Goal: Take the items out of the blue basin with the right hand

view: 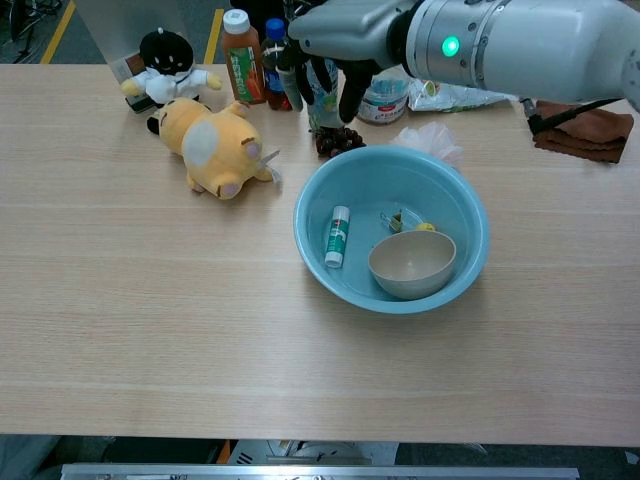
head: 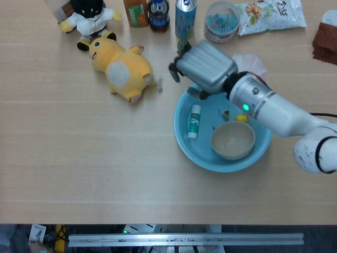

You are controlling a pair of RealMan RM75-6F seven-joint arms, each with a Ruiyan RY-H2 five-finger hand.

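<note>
Fingers (view: 318, 78) hang empty (chest view only).

right hand (head: 206, 67): grey metallic shell, dark fingers (view: 347, 95). Wrist is a silver cylinder with a lit green LED, then glossy white arm segments, black band at the joint, black cable behind.

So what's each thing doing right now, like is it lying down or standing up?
Right hand: above the basin's far rim, holding nothing, fingers pointing down.
Blue basin: upright.
Bowl: upright, empty, inside the basin.
Small tube: lying flat in the basin.
Yellow plush: lying on the table.
Can: standing.
</note>
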